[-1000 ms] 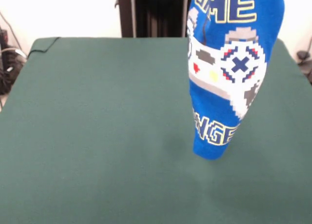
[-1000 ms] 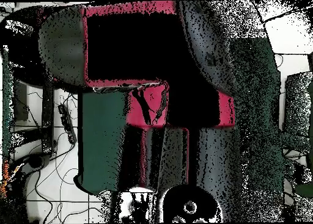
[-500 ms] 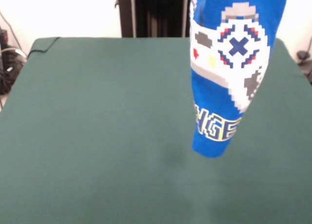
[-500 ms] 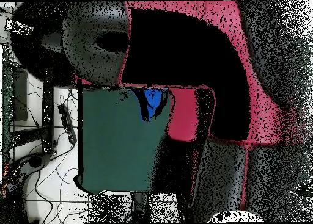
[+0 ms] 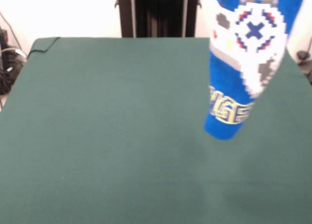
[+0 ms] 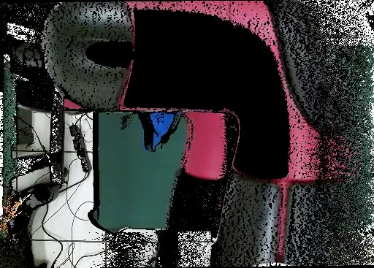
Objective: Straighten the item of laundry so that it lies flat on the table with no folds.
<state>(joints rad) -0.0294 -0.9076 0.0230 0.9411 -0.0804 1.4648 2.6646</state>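
The blue T-shirt (image 5: pixel 246 63) hangs bunched in a narrow column above the right side of the green table (image 5: pixel 107 126). Its controller print and yellow lettering face the front camera. Its lower end hangs free, clear of the felt. Its top runs out past the picture's upper edge, so what holds it is hidden. In the overhead view a small patch of the blue shirt (image 6: pixel 162 123) shows beside the red and black arm (image 6: pixel 212 141), which covers much of the table (image 6: pixel 131 177). The gripper itself shows in neither view.
The black pedestal column (image 5: pixel 158 11) stands behind the table's far edge. Cables lie off the table's left side (image 5: pixel 9 58) and on the floor in the overhead view (image 6: pixel 77 144). The felt's far left corner is turned over (image 5: pixel 44 42).
The hanging shirt has risen and shifted to the right in the front view; its lower end is now higher above the felt. The arm has shifted in the overhead view.
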